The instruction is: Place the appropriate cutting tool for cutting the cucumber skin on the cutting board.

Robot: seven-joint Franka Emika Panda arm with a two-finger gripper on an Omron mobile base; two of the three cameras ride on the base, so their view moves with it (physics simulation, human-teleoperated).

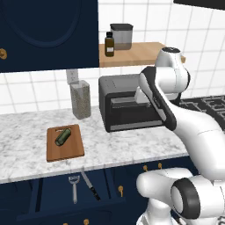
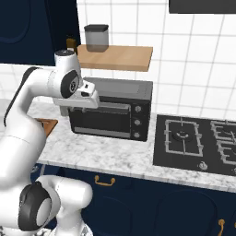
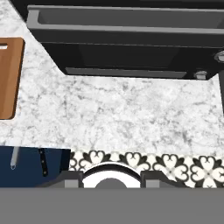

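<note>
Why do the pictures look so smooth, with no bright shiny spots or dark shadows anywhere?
Left base view: flat, even light; the cucumber on the cutting board casts almost no shadow, and edges are a bit soft. Right base view: the toaster oven shows no glare on its glass door. Hand view: the marble counter looks slightly blurry and grainy, evenly lit.

kitchen: marble counter [image 1: 114, 147], toaster oven [image 2: 113, 113], stove [image 2: 198, 143]
</note>
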